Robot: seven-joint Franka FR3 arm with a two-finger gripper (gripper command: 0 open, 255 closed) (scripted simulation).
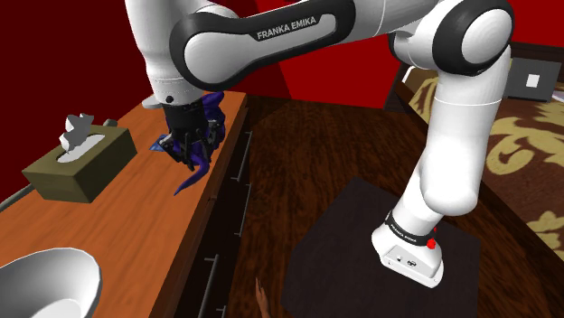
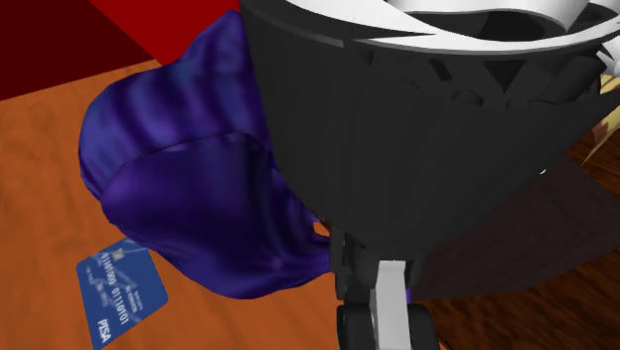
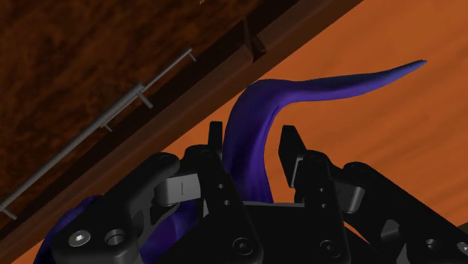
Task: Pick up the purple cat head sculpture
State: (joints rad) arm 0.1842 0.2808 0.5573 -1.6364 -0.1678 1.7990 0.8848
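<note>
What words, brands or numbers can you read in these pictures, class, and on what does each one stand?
"FRANKA EMIKA": white letters on the arm's dark joint cover.
"PISA": on the blue card; its row of digits is too blurred to read.
Marks on the arm's base: too small to read.
The purple sculpture clasped in the pincer bears no text.

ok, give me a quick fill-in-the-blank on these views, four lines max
1. The jaws clasp the ___ sculpture.
2. The card lying on the wooden top is ___.
3. The arm is lettered FRANKA ___.
4. White tissue pokes from an olive ___.

Missing words: purple; blue; EMIKA; box.
</note>
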